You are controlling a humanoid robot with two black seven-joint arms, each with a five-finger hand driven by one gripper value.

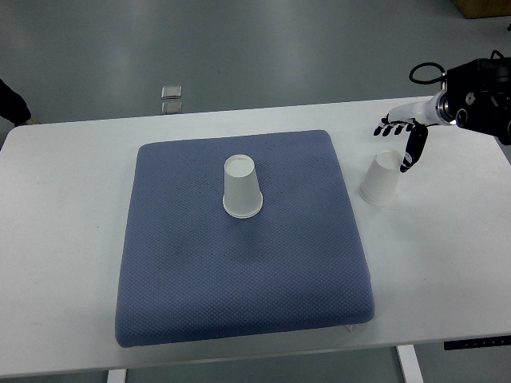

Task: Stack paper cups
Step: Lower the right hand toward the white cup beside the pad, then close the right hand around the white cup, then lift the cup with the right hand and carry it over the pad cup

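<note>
At the far right, the right hand [403, 137] has its fingers spread, holding nothing, right by an upside-down paper cup [381, 179] on the worktop [447, 263]. It should hold the sides softly, lift, and aim for the second cup [241, 187] on the blue mat [239, 271].

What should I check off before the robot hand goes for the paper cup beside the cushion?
1. Right robot hand empty, fingers spread: ok.
2. Hand close to its target: ok, it hovers at the paper cup on the table, fingertips near its top.
3. That cup standing upside down, base up: ok.
4. Second paper cup ready as the stack base, upside down on the blue cushion: ok.
5. Table between the two cups free of obstacles: ok.
6. Fingers touching the cup: cannot tell.
</note>
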